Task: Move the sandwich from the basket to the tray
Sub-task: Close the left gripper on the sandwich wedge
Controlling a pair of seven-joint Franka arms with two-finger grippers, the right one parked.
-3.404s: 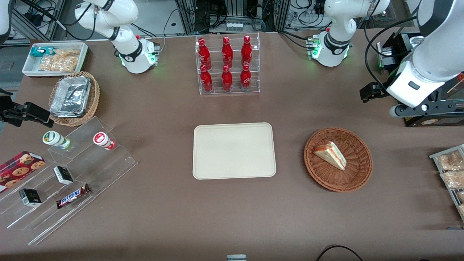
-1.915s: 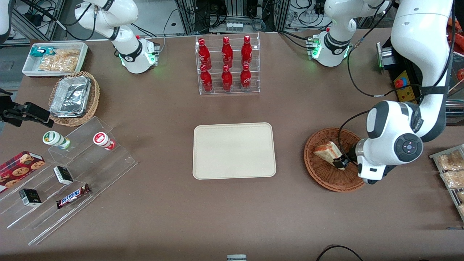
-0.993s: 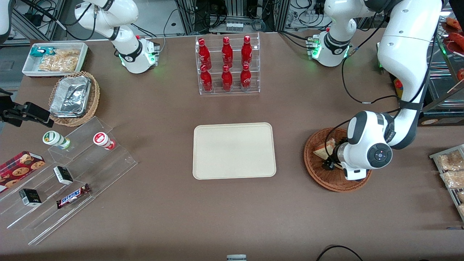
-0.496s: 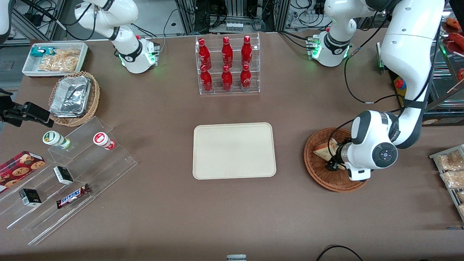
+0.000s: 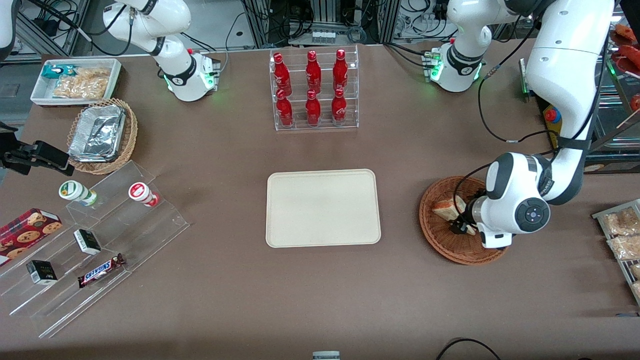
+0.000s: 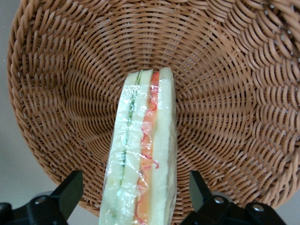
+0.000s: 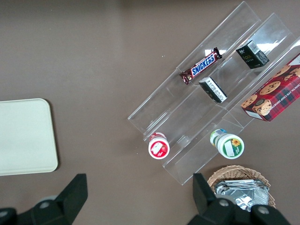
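The sandwich (image 5: 445, 208), a plastic-wrapped white-bread wedge with green and pink-red filling, lies in the round reddish-brown wicker basket (image 5: 442, 242) toward the working arm's end of the table. In the left wrist view the sandwich (image 6: 143, 154) lies on the basket's weave (image 6: 225, 93). My left gripper (image 5: 457, 226) is just above the basket, over the sandwich's end nearer the front camera. It is open (image 6: 136, 197), one black finger on each side of the wedge with a gap on both sides. The cream tray (image 5: 322, 207) lies bare at mid-table, beside the basket.
A clear rack of red bottles (image 5: 314, 90) stands farther from the camera than the tray. Bagged snacks (image 5: 622, 232) lie at the working arm's table edge. A stepped acrylic shelf (image 5: 100, 235), a foil-filled tan basket (image 5: 102, 135) and a white bin (image 5: 75, 80) are toward the parked arm's end.
The left arm came down from high above the basket and brought its open fingers to either side of the sandwich. In the last half second it barely shifted.
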